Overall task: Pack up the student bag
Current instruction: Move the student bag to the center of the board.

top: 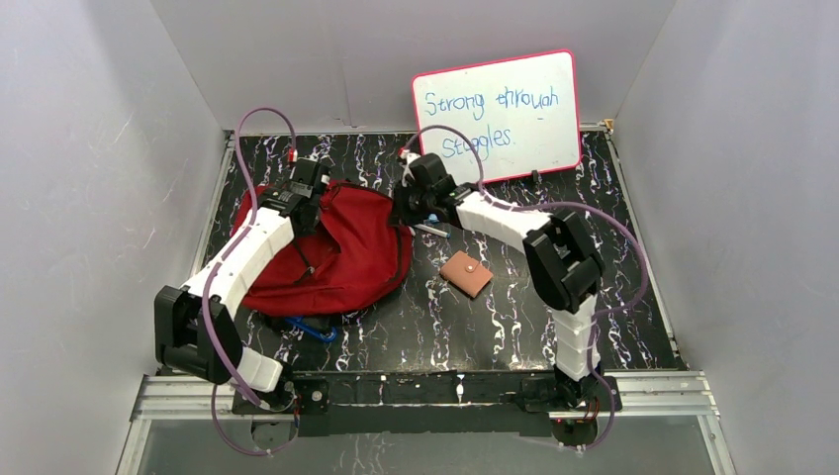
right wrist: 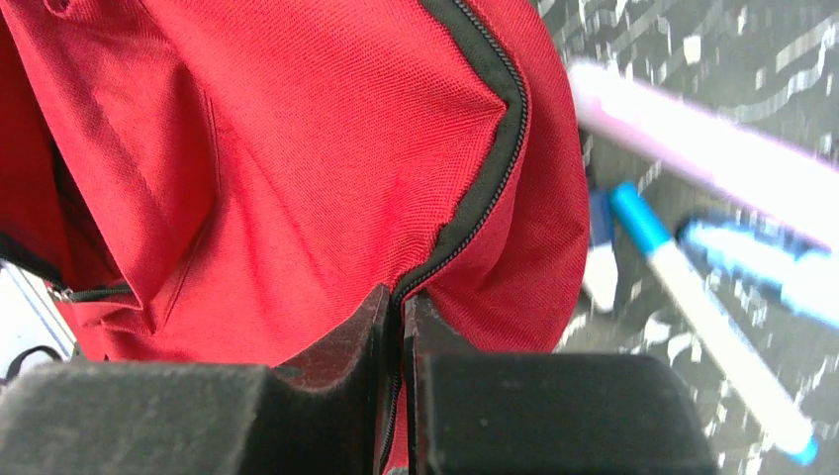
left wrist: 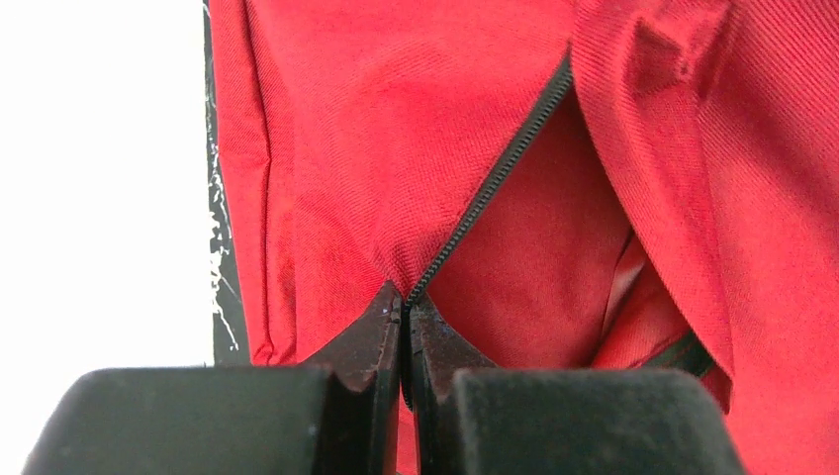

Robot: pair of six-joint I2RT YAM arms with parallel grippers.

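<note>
**Item:** student bag (top: 341,252). Red fabric backpack with black straps and a black zipper (left wrist: 495,178). It is by far the largest thing on the surface (top: 554,327).

**Location:** left half of the black marbled surface, lying slumped between the two arms, with its far end under the left wrist.

**Handling (judged):**
- Soft and unstructured, probably light while unfilled.
- It sags and folds rather than holding a shape, so the mouth is unlikely to stay open unaided.
- The woven cloth should give fair friction.
- The best hold is the zipper and the stitched seam beside it, which look firmer than the plain panels.
- Two holds on opposite lips, drawn apart, should spread the opening.
- The main risk is cloth slipping out of a shallow pinch.

**Left fingers** (left wrist: 366,341): together, clamped on the zipper edge at the bag's far end, where the teeth run down between the tips.

**Right fingers** (right wrist: 346,336): all but together, pinching the zipper on the bag's right rim.

**Nearby:**
- Blue-capped markers (right wrist: 712,327) lie on the surface just beside the bag's right edge.
- A tan wallet (top: 465,273) with a snap lies apart from the bag, to its right.
- A blue loop (top: 317,330) shows at the bag's near edge; what it is cannot be told.
- A whiteboard (top: 498,114) with handwriting is propped at the back wall.
</note>
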